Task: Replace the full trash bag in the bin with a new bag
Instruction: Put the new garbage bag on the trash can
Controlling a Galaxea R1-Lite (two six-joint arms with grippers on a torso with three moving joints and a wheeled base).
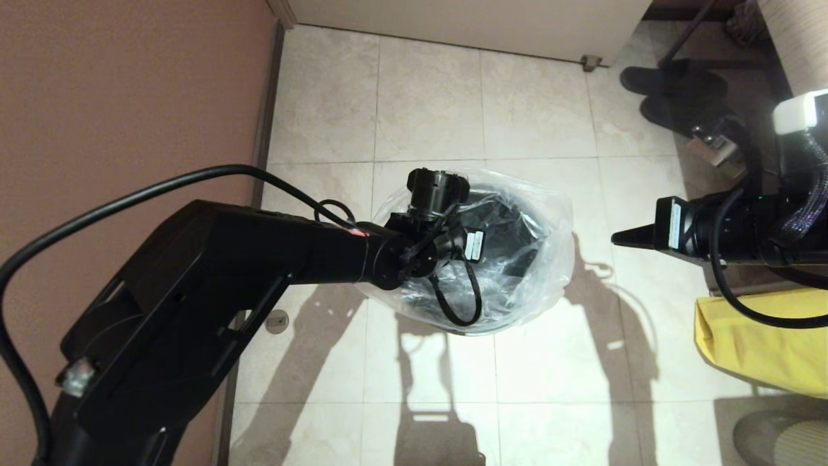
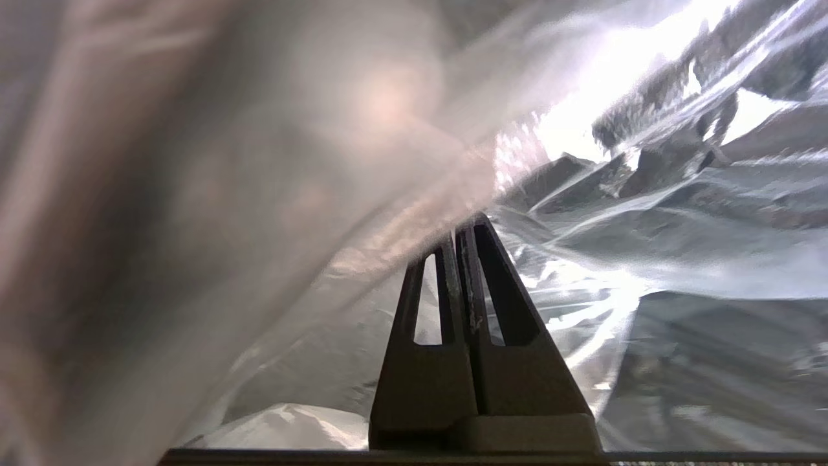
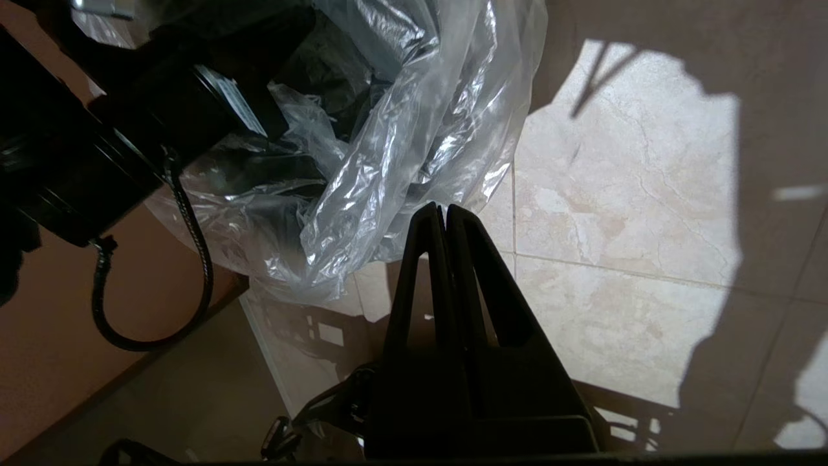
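The bin (image 1: 517,217) stands on the tiled floor, dark through the new bag (image 1: 550,278), whose clear crinkly film lies over its mouth and bulges out around it. My left arm reaches down into the bag from the left. In the left wrist view my left gripper (image 2: 460,232) is shut, surrounded by the bag's film (image 2: 647,265), and a blurred fold lies against its tips; I see nothing clearly clamped between the fingers. My right gripper (image 1: 619,239) hangs shut and empty just right of the bin, pointing at it. Its tips (image 3: 441,208) are near the bag's (image 3: 401,129) outer folds without touching.
A brown wall (image 1: 129,97) runs close along the left. An opaque yellow bag (image 1: 757,343) sits on the floor at the right. Black slippers (image 1: 673,90) and furniture legs are at the back right. Open tile lies in front of and behind the bin.
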